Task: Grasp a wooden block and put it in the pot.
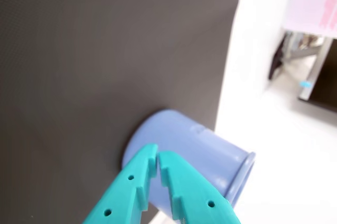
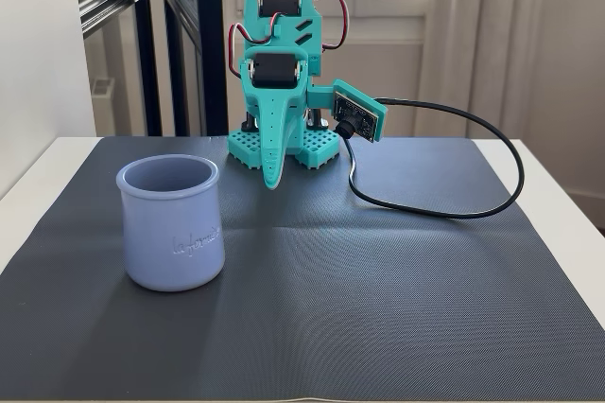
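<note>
The lavender-blue pot (image 2: pixel 171 223) stands upright on the dark mat at the left in the fixed view, with script lettering on its side. It also shows in the wrist view (image 1: pixel 197 155), behind the fingertips. My teal gripper (image 2: pixel 273 178) hangs folded down at the arm's base, far behind and to the right of the pot. In the wrist view the gripper (image 1: pixel 157 155) has its jaws together with nothing between them. The red wooden block is not in view in either frame; the pot's inside is hidden.
The dark ribbed mat (image 2: pixel 378 271) covers most of the white table (image 2: pixel 553 166). A black cable (image 2: pixel 454 204) loops from the wrist camera over the mat at the right. A wall and dark window frames stand behind the arm.
</note>
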